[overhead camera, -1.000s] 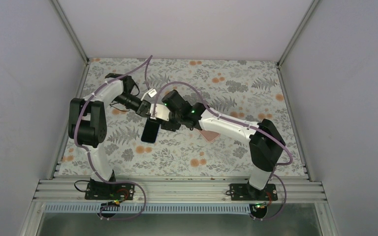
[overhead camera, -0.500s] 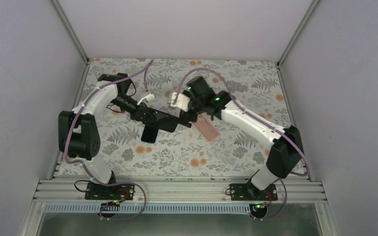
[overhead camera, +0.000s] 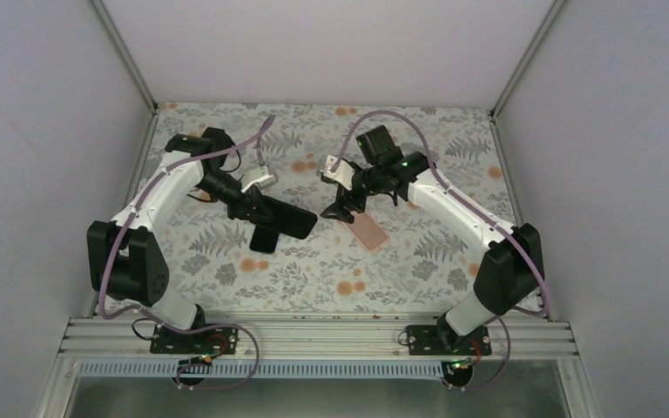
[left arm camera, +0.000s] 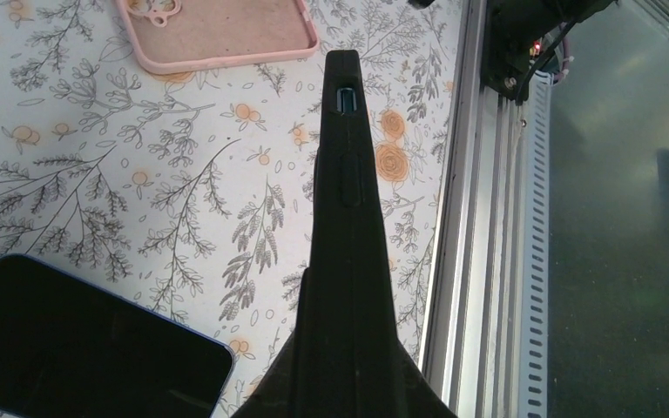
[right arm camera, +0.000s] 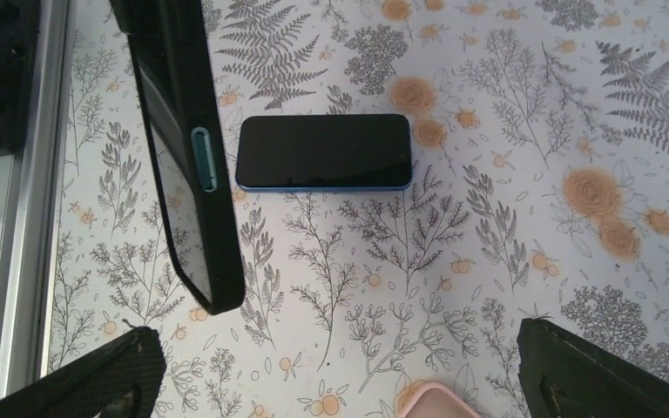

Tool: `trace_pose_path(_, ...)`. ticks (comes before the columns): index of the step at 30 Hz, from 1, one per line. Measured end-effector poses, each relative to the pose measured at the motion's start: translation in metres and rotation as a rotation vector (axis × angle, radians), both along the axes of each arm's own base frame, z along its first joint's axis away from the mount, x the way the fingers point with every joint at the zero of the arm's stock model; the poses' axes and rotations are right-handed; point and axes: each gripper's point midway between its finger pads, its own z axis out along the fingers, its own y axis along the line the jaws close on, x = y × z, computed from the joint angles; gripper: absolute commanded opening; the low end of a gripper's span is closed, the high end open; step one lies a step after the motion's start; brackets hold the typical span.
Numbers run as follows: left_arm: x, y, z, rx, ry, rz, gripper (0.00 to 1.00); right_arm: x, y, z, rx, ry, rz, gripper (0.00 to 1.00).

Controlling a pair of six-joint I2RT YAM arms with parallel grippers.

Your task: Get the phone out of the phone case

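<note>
Phone (right arm camera: pixel 324 152) is out of its cover and lying flat on the flowered table (overhead camera: pixel 435 165), dark face up, blue rim showing. In the overhead view its long axis runs near to far, tipped only a little, and its far end is tucked out of sight under the black case (overhead camera: pixel 286 219). That black case is up off the table, clenched at one end in the left claw (overhead camera: pixel 253 207). It is tilted, and its long axis slants away from the claw towards the right and the near side. From the left wrist you look straight along its thin edge. Over on the other side, the right claw (overhead camera: pixel 341 207) hangs released, fingers spread wide with nothing between them, just above one end of a pink case (overhead camera: pixel 368 232). The pink one lies flat, hollow side up, apart from the phone on its right.
</note>
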Motion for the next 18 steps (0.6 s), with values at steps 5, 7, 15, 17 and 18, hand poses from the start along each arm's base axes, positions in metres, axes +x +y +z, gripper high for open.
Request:
trace_pose_path(5, -0.002, -0.004, 0.001, -0.006, 0.001, -0.012, 0.02, -0.002, 0.0, -0.009, -0.008, 0.024, 0.005, 1.0)
trace_pose_path(7, -0.002, -0.005, 0.004, -0.011, -0.002, -0.012, 0.02, -0.003, 0.0, -0.011, -0.011, 0.03, 0.005, 1.0)
trace_pose_path(15, 0.002, -0.008, 0.012, -0.037, -0.019, -0.012, 0.02, -0.001, 0.0, -0.017, -0.015, 0.04, -0.007, 1.0)
trace_pose_path(17, 0.001, -0.009, 0.012, -0.04, -0.018, -0.013, 0.02, 0.0, 0.0, -0.018, -0.015, 0.036, -0.013, 1.0)
trace_pose_path(18, 0.001, -0.009, 0.013, -0.042, -0.018, -0.014, 0.02, 0.001, 0.0, -0.018, -0.015, 0.033, -0.017, 1.0)
